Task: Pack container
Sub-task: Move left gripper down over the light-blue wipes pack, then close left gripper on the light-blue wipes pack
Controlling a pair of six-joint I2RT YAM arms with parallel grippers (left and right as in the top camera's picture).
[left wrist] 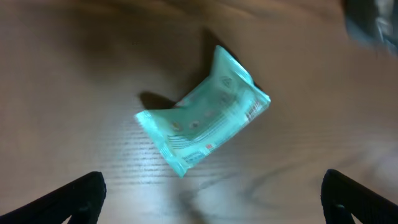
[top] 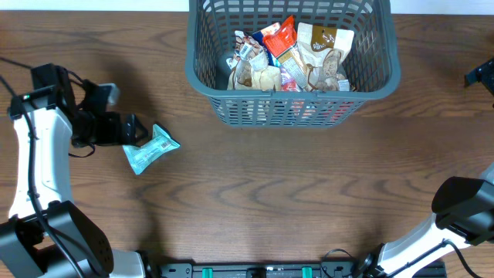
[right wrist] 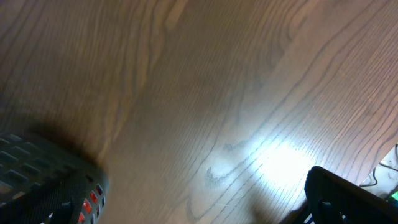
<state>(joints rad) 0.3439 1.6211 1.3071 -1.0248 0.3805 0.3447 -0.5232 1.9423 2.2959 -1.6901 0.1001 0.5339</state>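
**Overhead.**
- Container (top: 293, 108): stands upright at the far middle of the table (top: 270, 201) and holds a heap of snack packets (top: 297, 54).
- Teal packet (top: 151, 148): lies flat on the table at the left, outside the container and well apart from it, on its near-left side.
- Left gripper (top: 133, 130): sits just beside the teal packet's left end. The packet lies straight ahead of it, on the side towards the container.
- Long axis of the teal packet: slantwise, from near-left to far-right.
- Nearer arm: the left, by far. The right arm (top: 463, 212) sits at the near right corner, well apart from the packet.
- Path from packet to container: bare wood with nothing between. The container's near wall and rim are the only thing to clear.

**Left wrist.**
- Left gripper: jaws apart, one finger in each lower corner, nothing between them.
- Teal packet: ahead of the fingertips, roughly centred between them and untouched.
- Its axis runs diagonal to the line of the jaws. This probably calls for a wrist turn, or a grip across the narrow middle.

**Right wrist.**
- Right gripper (right wrist: 199, 208): one finger (right wrist: 339, 199) shows at the lower right. The other cannot be made out, so whether the jaws are apart or together cannot be told.
- A corner of the container sits at the lower left, with red showing through its slots. The rest is bare table.
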